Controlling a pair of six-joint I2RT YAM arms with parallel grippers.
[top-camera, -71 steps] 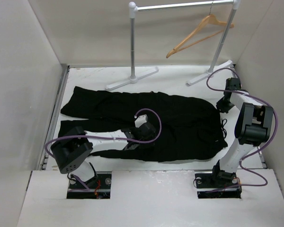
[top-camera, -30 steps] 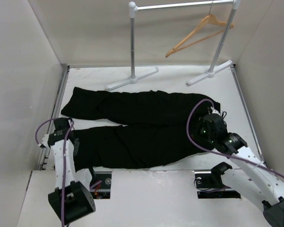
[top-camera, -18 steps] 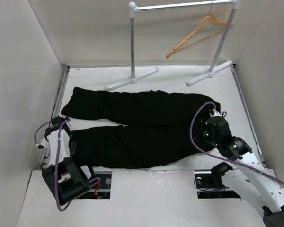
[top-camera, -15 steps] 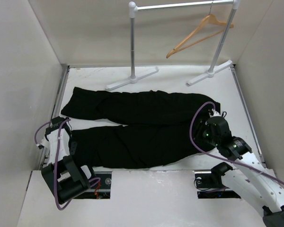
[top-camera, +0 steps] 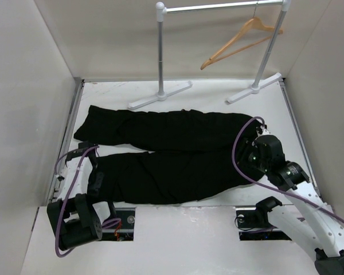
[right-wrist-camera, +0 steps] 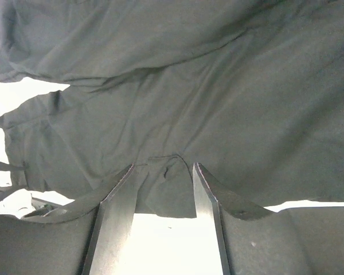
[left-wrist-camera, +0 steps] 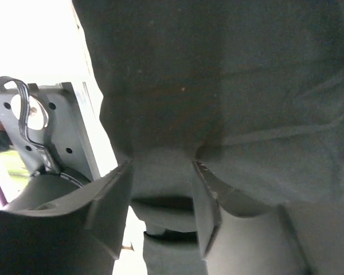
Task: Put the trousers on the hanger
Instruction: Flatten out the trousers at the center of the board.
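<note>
The black trousers (top-camera: 172, 152) lie flat across the table, waist to the right and legs to the left. The wooden hanger (top-camera: 241, 41) hangs empty on the rail at the back right. My left gripper (top-camera: 96, 179) is down on the cuff end of the near leg. In the left wrist view it (left-wrist-camera: 161, 167) is open, with its tips pressed into puckered fabric (left-wrist-camera: 218, 86). My right gripper (top-camera: 251, 159) is well above the waist end. In the right wrist view it (right-wrist-camera: 163, 167) is open, with the edge of the trousers (right-wrist-camera: 178, 103) between its fingers.
The grey metal clothes rail (top-camera: 218, 7) stands at the back on two posts with flat feet (top-camera: 159, 95) on the table. White walls close in the left, right and back sides. Purple cables loop off both arms.
My left gripper has moved left from near the middle of the trousers onto the near leg's cuff. My right gripper has shifted a little left above the waist. The trousers lie as before.
</note>
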